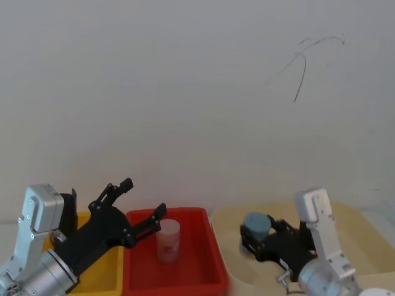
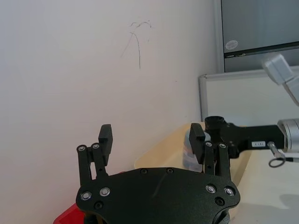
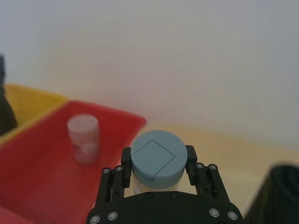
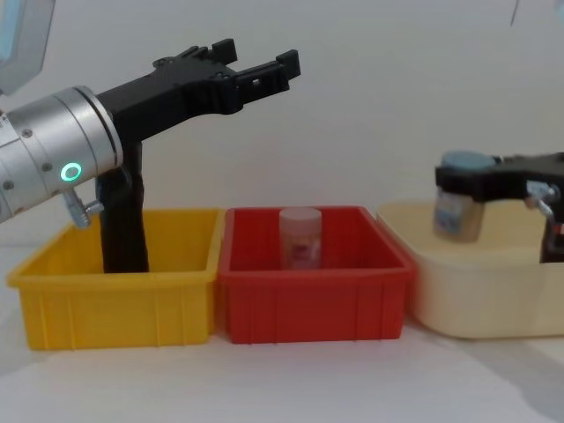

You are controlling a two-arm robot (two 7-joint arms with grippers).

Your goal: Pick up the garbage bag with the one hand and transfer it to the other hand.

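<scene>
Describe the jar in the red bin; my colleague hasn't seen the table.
Three bins stand in a row: yellow, red, cream. In the middle red bin a translucent jar stands upright, alone. Unlike the blue-lidded jar held by the right gripper over the cream bin, its lid is pale.

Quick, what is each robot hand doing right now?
Left gripper: open, holding nothing, raised above the yellow bin.
Right gripper: shut on the blue-lidded jar.

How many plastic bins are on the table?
3: a yellow plastic bin on the left, a red plastic bin in the middle, a cream plastic bin on the right. None seems hidden.
</scene>
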